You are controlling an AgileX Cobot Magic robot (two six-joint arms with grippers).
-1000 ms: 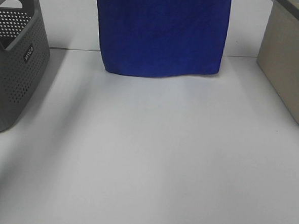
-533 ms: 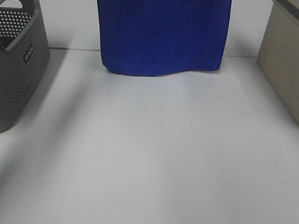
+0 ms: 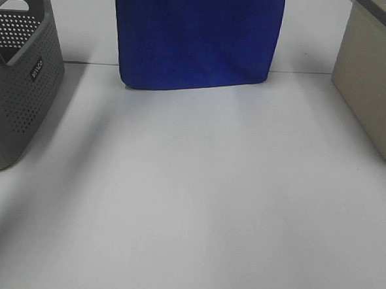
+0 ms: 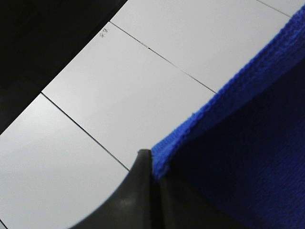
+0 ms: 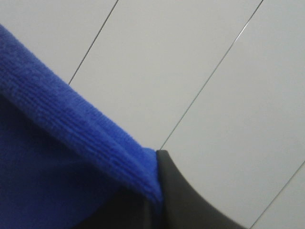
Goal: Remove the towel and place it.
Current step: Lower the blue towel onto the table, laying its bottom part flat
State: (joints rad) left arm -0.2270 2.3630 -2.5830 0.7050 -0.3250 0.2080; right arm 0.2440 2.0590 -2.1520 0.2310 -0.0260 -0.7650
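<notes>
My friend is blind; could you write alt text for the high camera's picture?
A royal-blue towel hangs spread at the back, its lower edge near the white table. A grey perforated basket stands left, a beige bin right.

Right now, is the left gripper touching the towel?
Touching. In the left wrist view the left gripper is shut on the towel, its hem corner pinched at the fingertip.

You are looking at one small dark label (image 3: pixel 36 69) with pale lettering on the grey basket (image 3: pixel 15 107), at nine o'clock in the high view; it is showing too small to read. A tiny scribble (image 4: pixel 104 33) on the white panel (image 4: pixel 119 95) is staying illegible too.
</notes>
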